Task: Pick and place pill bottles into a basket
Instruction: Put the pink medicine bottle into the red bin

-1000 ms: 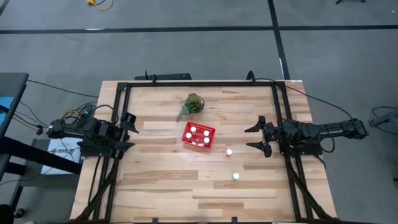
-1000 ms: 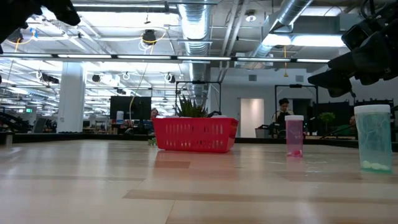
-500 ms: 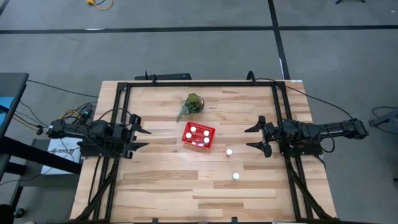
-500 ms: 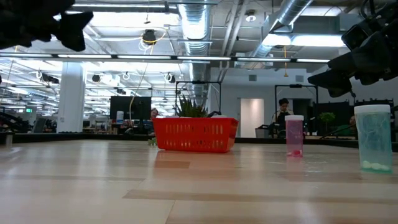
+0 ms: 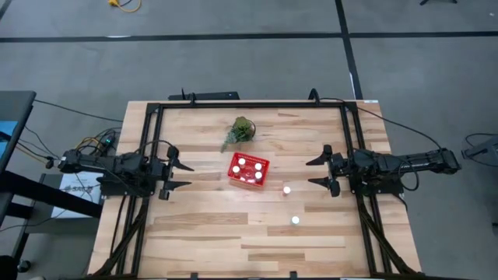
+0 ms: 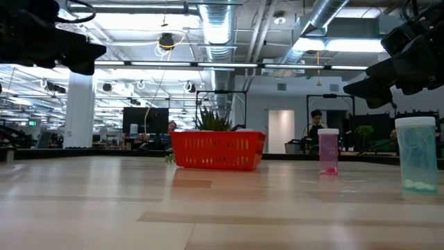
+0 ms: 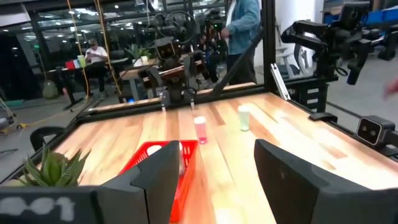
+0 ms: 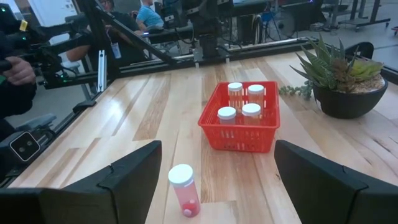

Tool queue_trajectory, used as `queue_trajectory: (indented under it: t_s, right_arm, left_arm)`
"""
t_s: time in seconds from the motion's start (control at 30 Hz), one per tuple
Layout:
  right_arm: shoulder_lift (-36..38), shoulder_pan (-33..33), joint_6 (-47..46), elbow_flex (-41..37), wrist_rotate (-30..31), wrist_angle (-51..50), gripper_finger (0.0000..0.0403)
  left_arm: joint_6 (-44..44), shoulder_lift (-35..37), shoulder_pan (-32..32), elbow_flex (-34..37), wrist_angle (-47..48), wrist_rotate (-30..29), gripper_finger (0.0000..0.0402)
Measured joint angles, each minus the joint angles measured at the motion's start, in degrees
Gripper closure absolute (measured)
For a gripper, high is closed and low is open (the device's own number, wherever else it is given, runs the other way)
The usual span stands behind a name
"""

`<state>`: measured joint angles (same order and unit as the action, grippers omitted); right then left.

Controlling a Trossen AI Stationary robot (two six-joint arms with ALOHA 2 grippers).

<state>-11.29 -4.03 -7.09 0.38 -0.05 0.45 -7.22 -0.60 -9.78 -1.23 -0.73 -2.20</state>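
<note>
The red basket (image 5: 249,169) stands near the table's middle with several white-capped pill bottles (image 8: 239,102) upright in it. Two more bottles stand on the table to its right: a pinkish one (image 5: 286,189) and a teal one (image 5: 295,220), both upright on their bases (image 6: 328,151) (image 6: 416,154). My left gripper (image 5: 187,176) is open and empty, above the table left of the basket, fingers pointing at it (image 7: 161,165). My right gripper (image 5: 311,173) is open and empty, right of the basket; the pinkish bottle (image 8: 185,190) stands just ahead of it.
A small potted green plant (image 5: 241,130) stands just beyond the basket. A black frame (image 5: 249,103) runs along the table's far and side edges. People and desks show in the room behind (image 7: 242,25). Bare wood lies along the near half of the table (image 5: 233,241).
My left gripper has gone toward the table's right edge, toward the basket, staying open and above the table. My right gripper, the basket and the bottles have kept still.
</note>
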Motion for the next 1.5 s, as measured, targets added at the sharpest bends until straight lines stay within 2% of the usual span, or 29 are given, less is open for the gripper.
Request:
queue_trajectory:
  t_s: [0.37, 0.7, 0.83, 0.93, 1.13, 1.23, 1.37, 1.5]
  right_arm:
    - [0.00, 0.01, -0.02, 0.00, 0.00, 0.00, 0.0097]
    - [-0.02, 0.05, -0.01, -0.02, 1.05, 1.90, 0.0097]
    - [-0.02, 0.52, -3.92, -0.02, 6.54, 4.45, 0.0097]
    - [-0.02, 0.55, -7.89, -0.02, 7.50, 8.65, 0.0097]
    - [0.00, 0.77, -9.00, 0.12, 8.40, 15.83, 0.0097]
    - [-0.07, 1.20, -4.25, 2.38, 8.19, 12.22, 0.0097]
    - [-1.53, 0.76, 1.90, 7.91, 7.35, 1.76, 0.0097]
    - [-6.72, -0.47, 4.51, 14.88, 7.64, -7.38, 0.0097]
  left_arm:
    - [1.96, -0.11, 0.00, -0.02, 0.21, -0.06, 0.0203]
    - [-0.47, -0.11, 0.00, -0.02, 0.26, -0.10, 0.0203]
    - [-0.53, -0.11, 0.01, -0.01, 0.30, -0.10, 0.0203]
    - [-0.07, -0.11, 0.02, -0.01, 0.32, -0.10, 0.0203]
    - [3.81, -0.11, 0.00, 0.00, 0.34, -0.11, 0.0203]
    - [3.65, -0.11, 0.00, 0.00, 0.34, -0.13, 0.0203]
    - [3.69, -0.13, 0.00, 0.00, 0.34, -0.13, 0.0203]
    - [3.90, -0.13, 0.00, 0.00, 0.34, -0.15, 0.0203]
